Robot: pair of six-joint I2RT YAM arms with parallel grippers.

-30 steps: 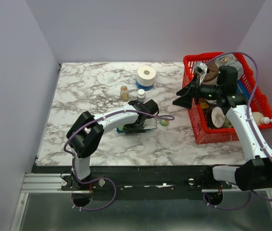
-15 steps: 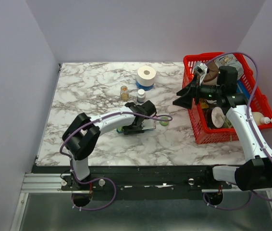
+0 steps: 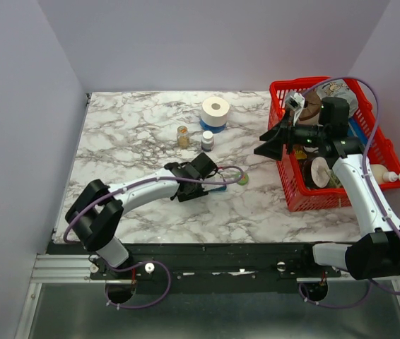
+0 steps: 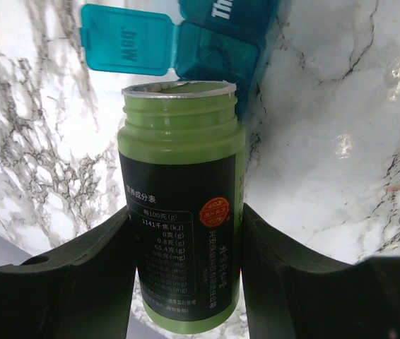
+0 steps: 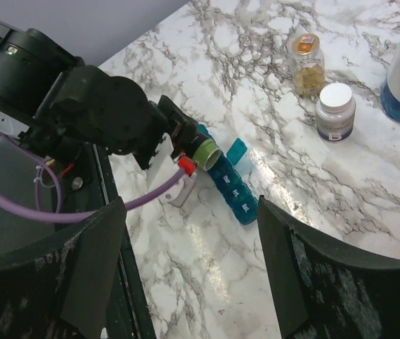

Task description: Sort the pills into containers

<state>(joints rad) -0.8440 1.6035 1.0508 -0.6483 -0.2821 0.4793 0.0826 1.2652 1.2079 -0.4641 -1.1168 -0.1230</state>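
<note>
My left gripper is shut on an uncapped green bottle with a dark label. The bottle is tipped so its mouth points at the teal containers strip. One compartment lid of the strip stands open just beyond the mouth. From above, the left gripper covers most of the containers. No pills show; the bottle's inside is hidden. My right gripper hovers open and empty beside the basket, well above the marble, with its fingers framing the scene.
A white-capped bottle and an amber bottle stand behind the strip, with a white tape roll on a blue base further back. A green cap lies right of the strip. A full red mesh basket stands at the right.
The left arm's elbow has swung out to the left and down. Its gripper has shifted slightly left over the strip with the green bottle. The right arm has not moved.
</note>
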